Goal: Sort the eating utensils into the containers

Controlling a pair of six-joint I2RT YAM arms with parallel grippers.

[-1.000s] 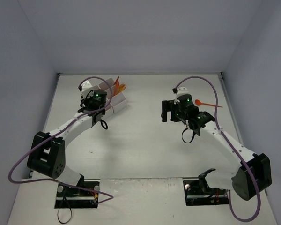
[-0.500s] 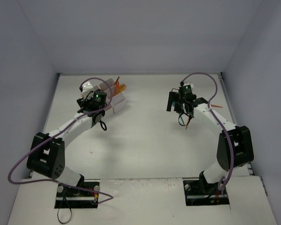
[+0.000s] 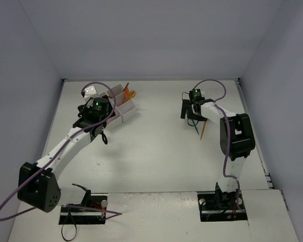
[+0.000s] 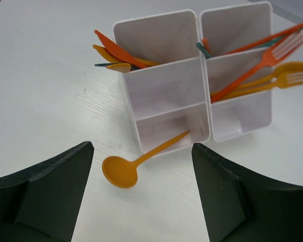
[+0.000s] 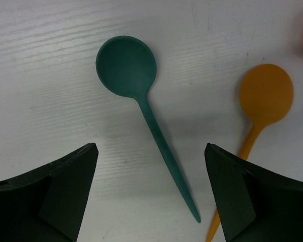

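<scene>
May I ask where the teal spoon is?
Right wrist view: the teal spoon lies on the table under the right gripper, left of an orange spoon.

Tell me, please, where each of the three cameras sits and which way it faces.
Top: above and behind the arms, looking down on the table; left arm and right arm show whole.
Left wrist: on the left arm, looking forward and down at the tray and an orange spoon; its open jaws frame the bottom.
Right wrist: on the right arm, looking straight down at a teal spoon and a second orange spoon; open jaws below.
Shared: top and left wrist both show the tray.
</scene>
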